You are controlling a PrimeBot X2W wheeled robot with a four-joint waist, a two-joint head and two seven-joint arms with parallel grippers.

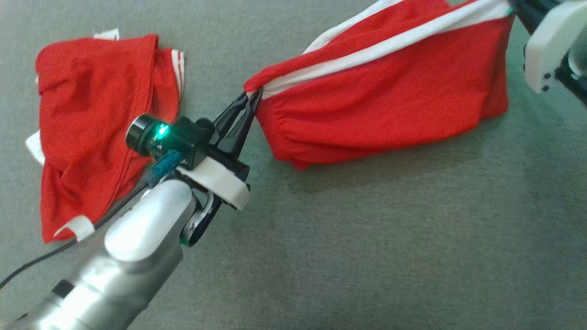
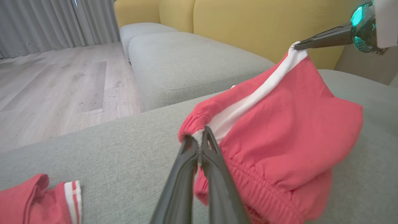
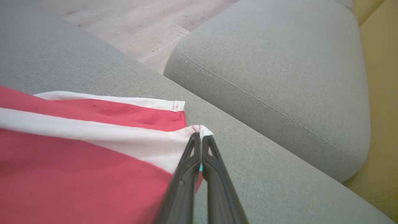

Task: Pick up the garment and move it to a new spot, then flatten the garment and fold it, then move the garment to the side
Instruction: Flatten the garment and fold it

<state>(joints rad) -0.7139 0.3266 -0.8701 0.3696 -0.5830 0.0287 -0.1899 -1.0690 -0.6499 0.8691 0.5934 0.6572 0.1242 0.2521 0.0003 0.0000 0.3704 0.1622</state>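
together both grippers pinch the garment aloft.

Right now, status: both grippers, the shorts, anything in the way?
Both shut: left gripper on red shorts at waistband, right gripper on striped hem corner. Shorts stretched between them over grey cushion. Aside at left: second red garment, apart.

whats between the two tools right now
The red shorts span the gap: the left tool pinches the waistband end, the right tool the stripe's far end. The left wrist view shows both.
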